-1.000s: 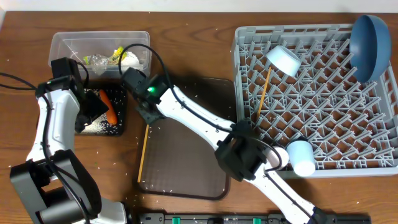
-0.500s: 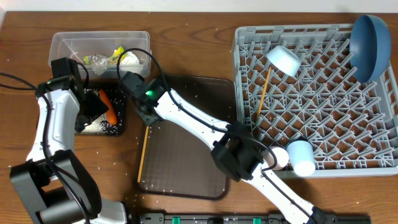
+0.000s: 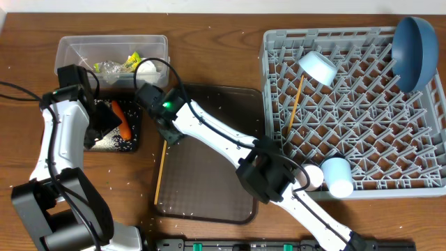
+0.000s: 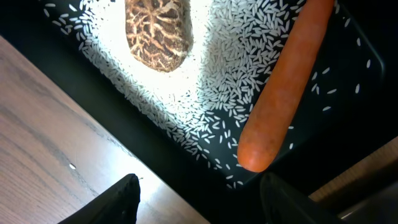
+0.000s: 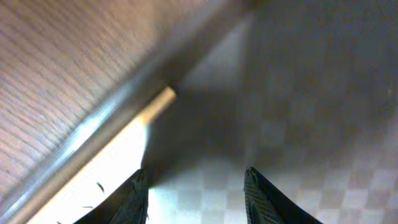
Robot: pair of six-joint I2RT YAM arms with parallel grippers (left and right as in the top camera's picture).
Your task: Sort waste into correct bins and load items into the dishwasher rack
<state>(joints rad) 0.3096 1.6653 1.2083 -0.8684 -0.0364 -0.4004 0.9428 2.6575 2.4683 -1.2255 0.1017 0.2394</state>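
My left gripper (image 4: 205, 200) hangs open over the near edge of the black tray (image 4: 186, 177). In that tray lie an orange carrot (image 4: 286, 87), a brown food lump (image 4: 158, 31) and white rice grains (image 4: 217, 74). My right gripper (image 5: 196, 196) is open and empty low over the brown serving tray's top left corner, with the end of a chopstick (image 5: 158, 102) just left of its fingers. From above, that chopstick (image 3: 162, 171) lies along the tray's left edge. The clear tub (image 3: 70, 52) holds tissue and a yellow-green wrapper (image 3: 130, 61). The rack (image 3: 267, 70) carries the blue plate (image 3: 414, 49), a bowl (image 3: 318, 67) and a second chopstick (image 3: 296, 97).
The dark-brown serving tray (image 3: 209, 174) sits mid-table, speckled with rice. Two cups (image 3: 338, 178) lie at the rack's front left edge, beside my right arm's elbow (image 3: 268, 174). Stray grains dot the wooden table around the trays.
My right gripper has shifted slightly over the serving tray's corner by the chopstick's end. The left arm and the carrot have not moved.
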